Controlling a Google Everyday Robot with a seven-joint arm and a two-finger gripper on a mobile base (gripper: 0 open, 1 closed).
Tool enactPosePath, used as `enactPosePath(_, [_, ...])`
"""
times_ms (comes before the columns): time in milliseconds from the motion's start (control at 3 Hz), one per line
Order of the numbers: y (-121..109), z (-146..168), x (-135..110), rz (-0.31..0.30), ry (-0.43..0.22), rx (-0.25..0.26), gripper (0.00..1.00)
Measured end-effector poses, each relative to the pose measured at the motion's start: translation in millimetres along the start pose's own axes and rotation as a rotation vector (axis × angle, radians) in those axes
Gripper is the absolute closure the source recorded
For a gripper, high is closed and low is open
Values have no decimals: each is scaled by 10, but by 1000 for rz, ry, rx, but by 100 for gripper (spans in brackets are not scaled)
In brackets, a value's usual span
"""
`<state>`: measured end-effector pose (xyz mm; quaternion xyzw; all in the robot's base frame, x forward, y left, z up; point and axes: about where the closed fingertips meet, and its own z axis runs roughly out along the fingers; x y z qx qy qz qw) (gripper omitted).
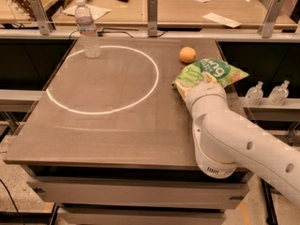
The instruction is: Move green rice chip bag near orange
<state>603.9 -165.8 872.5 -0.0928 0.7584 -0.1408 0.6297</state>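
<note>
The green rice chip bag (216, 70), bright green with white lettering, is at the table's right side, just right of and in front of the orange (187, 55). The small round orange sits on the table near the back right. My gripper (195, 82) is at the bag's near-left edge and shut on it; the white wrist and arm reach in from the lower right and hide most of the gripper. The bag overhangs the table's right edge a little.
A clear water bottle (87, 30) stands at the back left. A white circle (140, 95) is marked on the brown table (117, 130). Two small bottles (267, 93) stand on a shelf to the right. A metal rail with posts (152, 16) runs behind the table.
</note>
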Motion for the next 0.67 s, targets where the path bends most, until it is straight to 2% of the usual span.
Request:
enactPosePath(333, [38,104,15,19,-2,-11,100])
enactPosePath(667, [38,106,11,20,-2,-11,82])
